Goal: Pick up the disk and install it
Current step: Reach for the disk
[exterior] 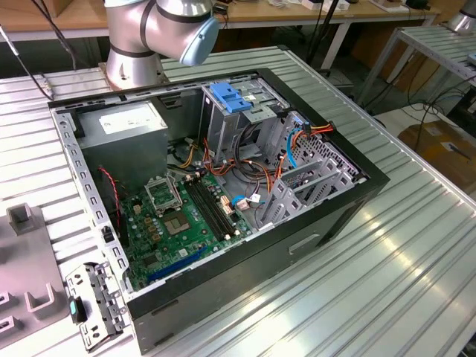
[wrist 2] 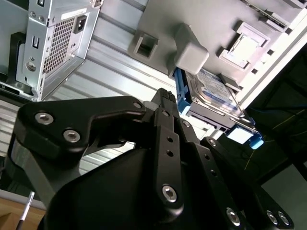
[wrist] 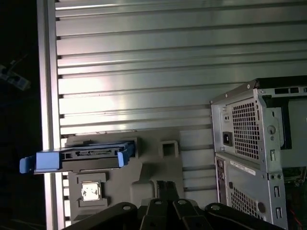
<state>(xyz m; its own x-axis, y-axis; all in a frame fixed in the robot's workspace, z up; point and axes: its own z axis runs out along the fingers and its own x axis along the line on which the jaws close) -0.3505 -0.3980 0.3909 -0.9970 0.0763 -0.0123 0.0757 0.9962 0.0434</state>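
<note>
The disk [wrist 2: 211, 93], slotted in the grey holder [wrist 2: 192, 48], looks rigid, dense and shock-sensitive, probably best gripped across its blue frame; the claw [wrist 2: 168, 115] hangs near, shut and empty.

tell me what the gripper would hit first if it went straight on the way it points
Most likely the grey fixture tray, near its square pocket. In the first wrist view the gripper points at that tray, while the disk stands on edge off to one side. Depth is unclear.
</note>
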